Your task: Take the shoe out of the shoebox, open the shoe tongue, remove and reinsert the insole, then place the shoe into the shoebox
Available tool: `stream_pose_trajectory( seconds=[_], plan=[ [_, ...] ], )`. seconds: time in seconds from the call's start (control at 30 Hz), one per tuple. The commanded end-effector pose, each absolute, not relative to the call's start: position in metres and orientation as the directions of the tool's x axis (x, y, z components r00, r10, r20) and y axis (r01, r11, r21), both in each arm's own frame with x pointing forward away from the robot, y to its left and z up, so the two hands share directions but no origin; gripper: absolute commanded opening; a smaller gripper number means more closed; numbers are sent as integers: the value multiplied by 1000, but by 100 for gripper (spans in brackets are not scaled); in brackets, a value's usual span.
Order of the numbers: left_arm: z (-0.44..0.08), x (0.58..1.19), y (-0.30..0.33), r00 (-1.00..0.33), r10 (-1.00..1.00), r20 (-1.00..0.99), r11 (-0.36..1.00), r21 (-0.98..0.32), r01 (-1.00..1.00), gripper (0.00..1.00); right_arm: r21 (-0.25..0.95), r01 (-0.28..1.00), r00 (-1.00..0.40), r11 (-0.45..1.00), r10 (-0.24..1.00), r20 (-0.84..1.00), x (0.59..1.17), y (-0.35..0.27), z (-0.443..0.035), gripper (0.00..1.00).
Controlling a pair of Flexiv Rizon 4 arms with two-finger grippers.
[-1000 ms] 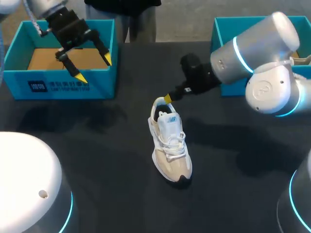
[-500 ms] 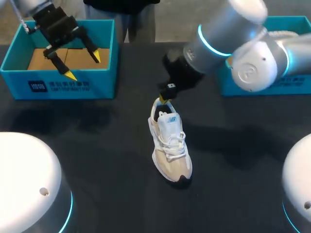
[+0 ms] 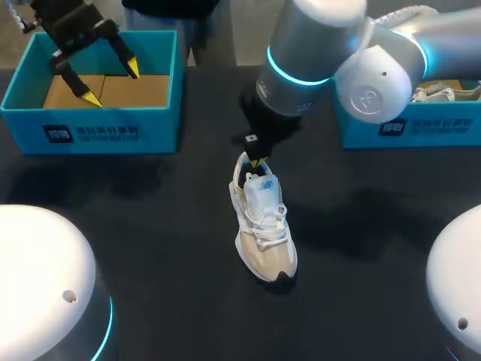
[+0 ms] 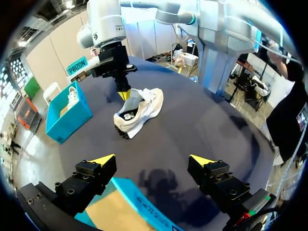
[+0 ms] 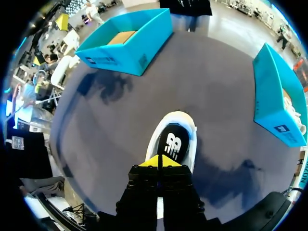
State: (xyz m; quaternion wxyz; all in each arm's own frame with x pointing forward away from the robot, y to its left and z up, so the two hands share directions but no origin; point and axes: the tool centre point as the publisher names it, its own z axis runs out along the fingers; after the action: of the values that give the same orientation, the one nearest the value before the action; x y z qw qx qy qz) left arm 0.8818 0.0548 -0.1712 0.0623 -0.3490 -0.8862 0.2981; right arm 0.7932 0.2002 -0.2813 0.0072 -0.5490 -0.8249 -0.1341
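The white and beige shoe (image 3: 263, 226) stands upright mid-table, toe toward me, its black insole (image 5: 172, 142) showing in the opening. My right gripper (image 3: 258, 161) points down at the heel end of that opening, its yellow tips (image 5: 159, 161) pressed together with nothing between them. It also shows in the left wrist view as the right gripper (image 4: 124, 94) at the shoe (image 4: 139, 110). My left gripper (image 3: 94, 71) hangs open over the left blue shoebox (image 3: 90, 124), far from the shoe; its fingers (image 4: 103, 159) stand wide apart above the box's edge (image 4: 139, 207).
A second blue box (image 3: 406, 128) at the back right holds another white shoe (image 3: 440, 92). The left box has a bare cardboard floor (image 3: 105, 90). Dark tabletop surrounds the shoe on all sides.
My right arm has swung round from the right so its wrist now stands over the shoe's heel, tips staying there. My left gripper has drifted back and left over its box.
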Motion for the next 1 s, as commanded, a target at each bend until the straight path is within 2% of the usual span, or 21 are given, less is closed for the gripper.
stream_pose_trajectory(
  seconds=[0.03,0.2,0.5,1.0],
  plan=[
    [-165,892,59,-732,675,-89,567,-573,592,100,214,908,-383,360,921,78,792,203,-281,0],
    [-163,900,69,-737,662,-138,567,-551,613,100,214,908,-383,360,921,78,792,203,-281,0],
    [-168,903,72,-754,638,-157,573,-556,601,100,242,937,-275,254,960,56,791,200,-311,0],
    [-168,903,72,-754,638,-157,573,-556,601,100,137,956,-268,260,963,40,791,194,-348,0]
  ],
)
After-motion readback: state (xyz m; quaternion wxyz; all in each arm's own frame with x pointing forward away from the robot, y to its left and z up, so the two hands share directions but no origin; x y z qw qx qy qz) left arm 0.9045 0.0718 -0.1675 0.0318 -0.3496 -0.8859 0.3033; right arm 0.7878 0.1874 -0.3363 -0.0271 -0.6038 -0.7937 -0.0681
